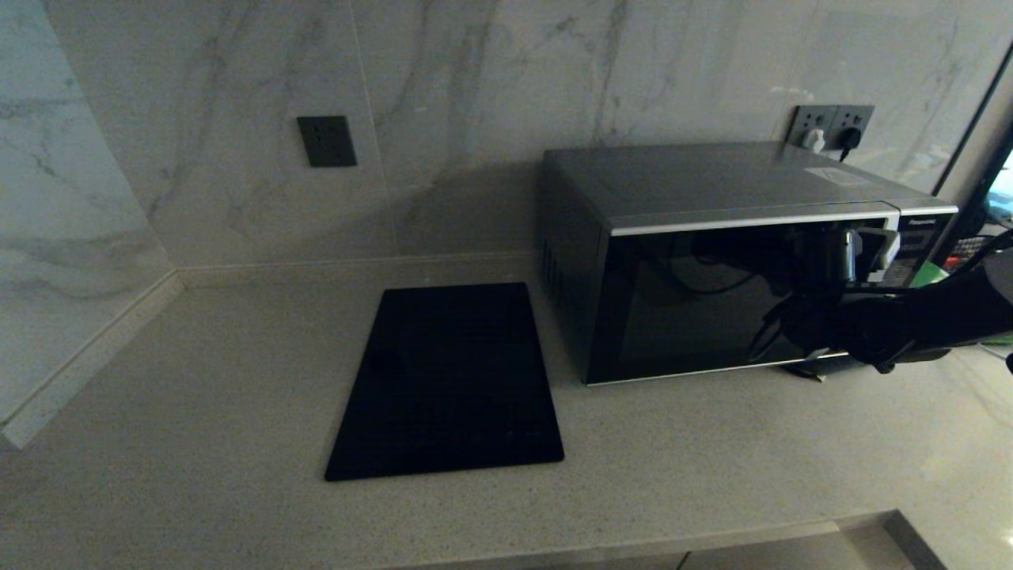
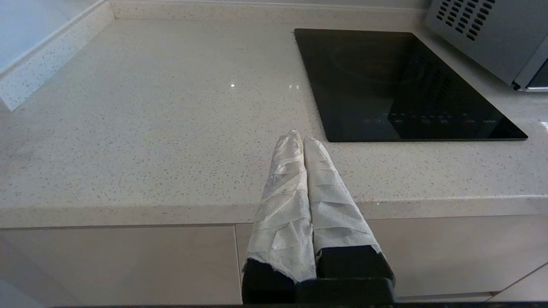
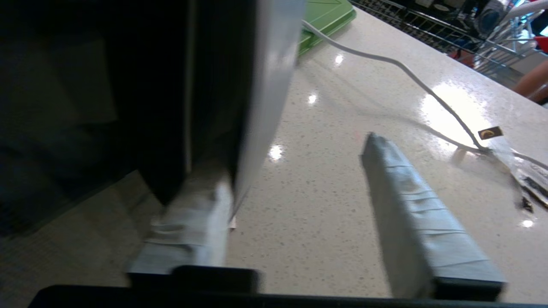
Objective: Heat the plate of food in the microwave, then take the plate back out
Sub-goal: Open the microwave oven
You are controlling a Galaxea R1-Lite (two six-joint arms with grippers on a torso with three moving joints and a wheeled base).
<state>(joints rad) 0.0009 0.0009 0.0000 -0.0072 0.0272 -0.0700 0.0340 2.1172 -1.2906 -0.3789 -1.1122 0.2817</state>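
The microwave (image 1: 712, 261) stands at the right of the counter, and its dark glass door looks closed in the head view. My right gripper (image 1: 823, 344) is low in front of the door's right end. In the right wrist view this gripper (image 3: 293, 162) is open. One taped finger (image 3: 201, 222) sits between the dark door (image 3: 128, 85) and its silver handle (image 3: 269, 85). The other finger (image 3: 411, 205) hangs free over the counter. The plate of food is out of view. My left gripper (image 2: 302, 137) is shut on nothing, parked off the counter's front edge.
A flat black panel (image 1: 447, 380) lies left of the microwave and also shows as a black panel (image 2: 402, 85) in the left wrist view. A green board (image 3: 327, 19) and a white cable (image 3: 406, 72) lie on the counter right of the microwave. Wall sockets (image 1: 831, 127) sit behind it.
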